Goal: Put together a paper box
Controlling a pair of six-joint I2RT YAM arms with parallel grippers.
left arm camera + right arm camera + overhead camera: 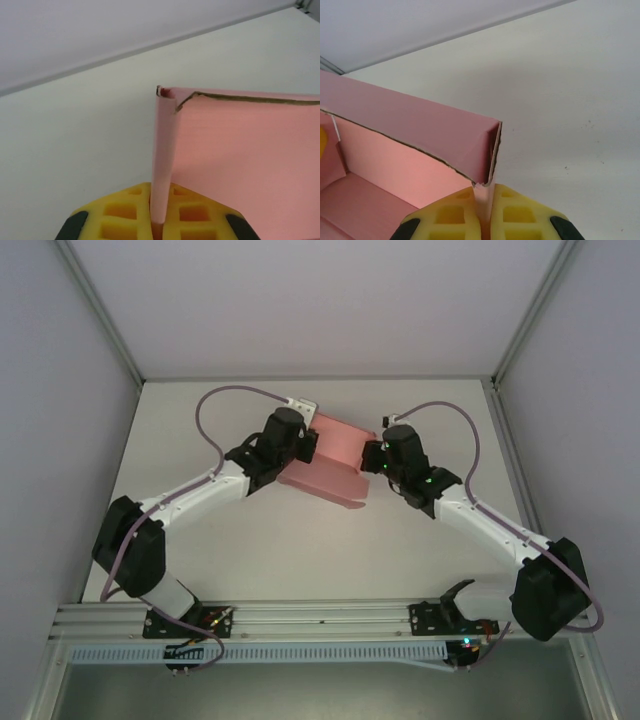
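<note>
Left hand (159, 220) and right hand (482, 210) are each pinching an opposite wall of the half-formed paper box (335, 455), back wall standing, front flap lying unfolded.

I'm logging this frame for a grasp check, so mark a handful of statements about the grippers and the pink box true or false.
1. The left gripper is shut on an edge of the paper box. True.
2. The right gripper hangs open, away from the box. False: it is shut on a folded wall of the box.
3. The box is a flat, unfolded sheet. False: its walls are folded up around an open inside, as the right wrist view shows.
4. The finger pads are yellow. True.
5. Both arms hold the box from the same end. False: in the top view the box sits between the two grippers, one at each end, above the table.
</note>
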